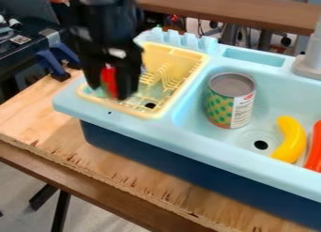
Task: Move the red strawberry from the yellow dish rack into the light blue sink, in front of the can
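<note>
The black gripper (113,88) hangs over the left end of the yellow dish rack (183,83), at the sink's left side. Between its two fingers is a narrow red object (110,81), gripped and partly covered by them. A pale green patch shows low beside the left finger; whether it belongs to the red object, I cannot tell. In the light blue basin (188,111) stand an upright can (231,99) with a green and yellow pattern, a yellow banana-shaped toy (291,139) and, cut off by the right edge, an orange-red object (315,149).
The toy sink's rim (207,143) runs across the wooden table (128,172). Its grey tap base (309,65) stands at the upper right. Scalloped light blue slots (182,41) rise behind the rack. Blue clamps (55,62) sit at the table's left edge.
</note>
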### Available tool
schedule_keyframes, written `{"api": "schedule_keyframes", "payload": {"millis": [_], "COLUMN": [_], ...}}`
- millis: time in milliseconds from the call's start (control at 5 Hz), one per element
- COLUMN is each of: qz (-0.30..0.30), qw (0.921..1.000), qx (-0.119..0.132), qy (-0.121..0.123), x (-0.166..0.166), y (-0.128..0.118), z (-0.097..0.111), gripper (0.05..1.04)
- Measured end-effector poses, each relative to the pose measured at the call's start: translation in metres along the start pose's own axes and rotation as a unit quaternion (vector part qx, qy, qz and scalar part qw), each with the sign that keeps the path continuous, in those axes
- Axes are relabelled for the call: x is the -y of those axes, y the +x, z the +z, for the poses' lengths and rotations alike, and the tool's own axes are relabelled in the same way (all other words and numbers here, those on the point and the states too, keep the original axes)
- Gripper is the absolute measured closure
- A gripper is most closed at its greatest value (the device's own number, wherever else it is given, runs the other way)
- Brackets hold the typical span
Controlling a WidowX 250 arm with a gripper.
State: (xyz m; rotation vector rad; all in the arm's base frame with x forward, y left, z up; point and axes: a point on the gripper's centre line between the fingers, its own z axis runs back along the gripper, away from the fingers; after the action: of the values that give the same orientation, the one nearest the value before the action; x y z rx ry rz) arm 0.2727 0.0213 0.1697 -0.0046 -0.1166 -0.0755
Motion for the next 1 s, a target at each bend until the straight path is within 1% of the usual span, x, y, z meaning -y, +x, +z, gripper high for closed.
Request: {"api": "schedule_keyframes", "payload": {"millis": [200,400,600,800,1000], "qz": [0.057,0.035,0.028,0.009,0.016], "qw": [0.9959,0.9951,0.9960,0.9960,0.9941], "qx": [0.070,0.091,0.085,0.081,0.099], "qy": [0.003,0.018,-0.001,0.037,0.042], "x": [-0.003,0.019,0.054,0.081,0.101], "y": [-0.009,0.002,0.026,0.045,0.051], "z": [0.041,0.057,0.031,0.018,0.009], "gripper": [0.252,0.252,0.251,0.252,0.251]}}
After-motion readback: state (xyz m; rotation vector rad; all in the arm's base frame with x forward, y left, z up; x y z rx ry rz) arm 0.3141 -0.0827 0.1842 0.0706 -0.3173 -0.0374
